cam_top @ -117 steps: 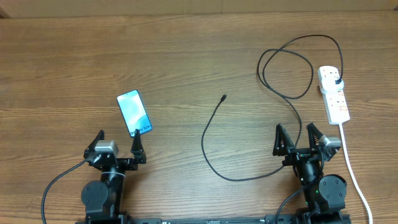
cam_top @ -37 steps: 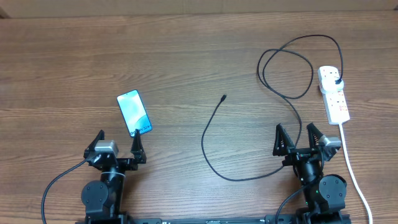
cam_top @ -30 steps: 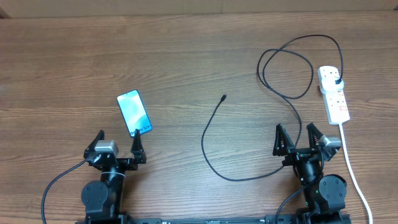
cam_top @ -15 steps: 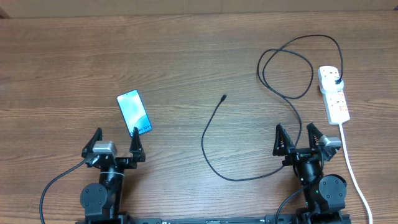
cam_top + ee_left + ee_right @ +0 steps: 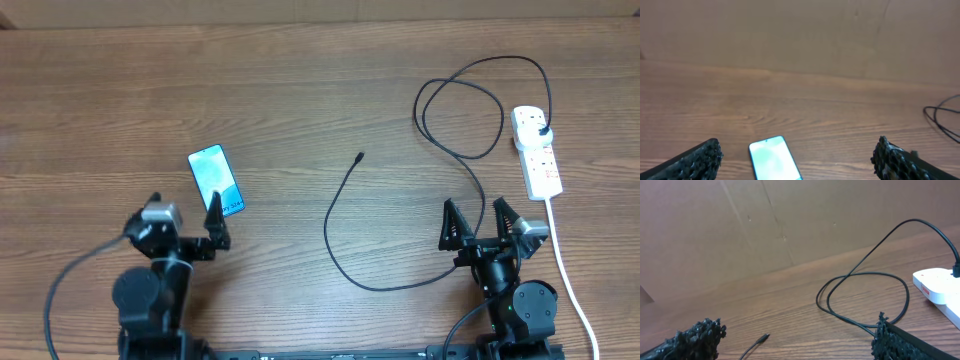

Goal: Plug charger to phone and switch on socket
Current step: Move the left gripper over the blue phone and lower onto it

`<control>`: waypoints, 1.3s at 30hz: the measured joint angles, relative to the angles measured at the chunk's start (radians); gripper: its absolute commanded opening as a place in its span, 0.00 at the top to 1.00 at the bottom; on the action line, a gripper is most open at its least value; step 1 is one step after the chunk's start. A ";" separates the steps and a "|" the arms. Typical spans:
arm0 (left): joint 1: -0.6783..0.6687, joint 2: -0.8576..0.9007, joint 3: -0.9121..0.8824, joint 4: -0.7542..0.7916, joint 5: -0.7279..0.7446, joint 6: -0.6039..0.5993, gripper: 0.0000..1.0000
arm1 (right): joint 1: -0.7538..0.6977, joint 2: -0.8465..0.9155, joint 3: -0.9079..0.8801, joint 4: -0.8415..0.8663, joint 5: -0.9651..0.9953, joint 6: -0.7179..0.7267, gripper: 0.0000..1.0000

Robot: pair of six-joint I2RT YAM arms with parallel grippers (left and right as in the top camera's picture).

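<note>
The phone (image 5: 216, 180) lies screen-up with a glowing light-blue screen on the wooden table at the left; it also shows low in the left wrist view (image 5: 774, 159). My left gripper (image 5: 184, 214) is open and empty just in front of the phone's near end. The charger (image 5: 340, 215) runs from its small connector tip (image 5: 359, 157) at mid-table in loops to its black plug (image 5: 543, 130) seated in the socket (image 5: 536, 150) at the far right. The tip also shows in the right wrist view (image 5: 762, 339). My right gripper (image 5: 472, 222) is open and empty near the cable.
The socket's thick white cord (image 5: 568, 270) runs down the right side past the right arm's base. A brown cardboard wall (image 5: 800, 35) stands along the table's far edge. The charger's loops (image 5: 865, 292) lie ahead of the right gripper.
My left arm has shifted left and forward toward the phone, its base turning. The right arm, phone, charger and socket have not moved.
</note>
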 measured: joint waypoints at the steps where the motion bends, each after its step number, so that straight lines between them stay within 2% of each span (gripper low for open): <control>1: 0.000 0.038 0.033 -0.010 0.008 0.000 0.00 | 0.000 0.000 0.000 0.000 0.000 0.000 0.00; 9: 0.000 0.336 0.301 -0.150 0.064 0.001 0.00 | 0.000 0.000 0.000 0.000 0.000 0.000 0.00; 23: 0.000 0.818 0.788 -0.584 0.127 0.019 0.00 | 0.000 0.000 0.000 0.000 0.000 0.000 0.00; 29: 0.000 0.934 0.827 -0.604 0.221 0.000 0.00 | 0.000 0.000 0.000 0.000 0.000 0.000 0.00; 39: 0.000 0.961 0.829 -0.590 0.287 -0.025 0.03 | 0.000 0.000 0.000 0.000 0.000 0.000 0.00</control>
